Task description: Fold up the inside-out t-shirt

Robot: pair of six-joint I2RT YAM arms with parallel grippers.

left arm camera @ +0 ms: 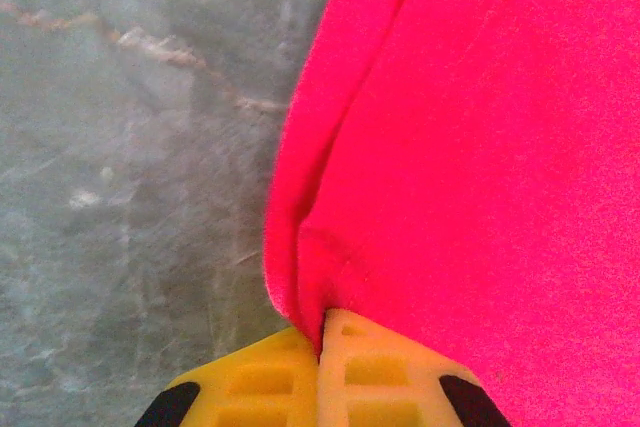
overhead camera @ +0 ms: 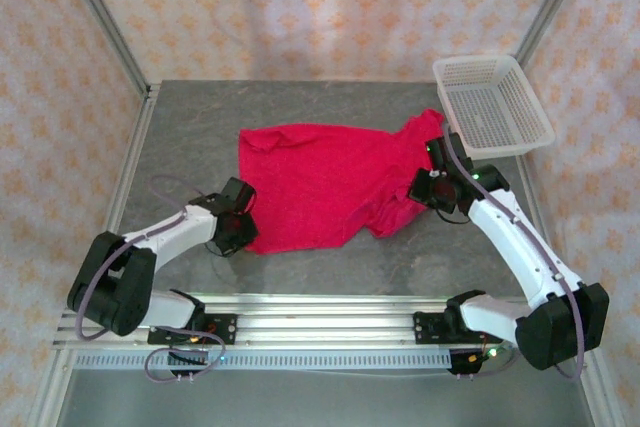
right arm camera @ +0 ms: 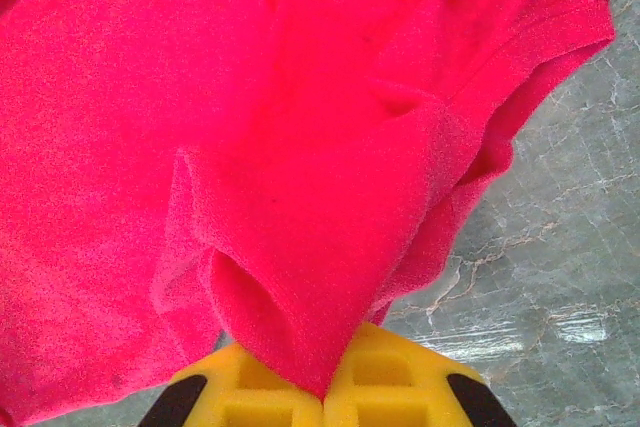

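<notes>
Clearly soft and light, the t-shirt [overhead camera: 330, 182] lies rumpled on the worktop [overhead camera: 190, 127]; it would sag and bunch, so edges suit gripping best. The left pincer [left arm camera: 321, 335] is clenched on its left edge, the right pincer [right arm camera: 325, 392] on a right-side fold.

Bright, even, diffuse light, faint soft shadows, slightly grainy close wrist views, t-shirt [left arm camera: 480, 147] red oversaturated

The t-shirt [overhead camera: 330, 182] is plain bright red, the table [overhead camera: 200, 127] veined grey, the basket [overhead camera: 478, 59] white.
</notes>
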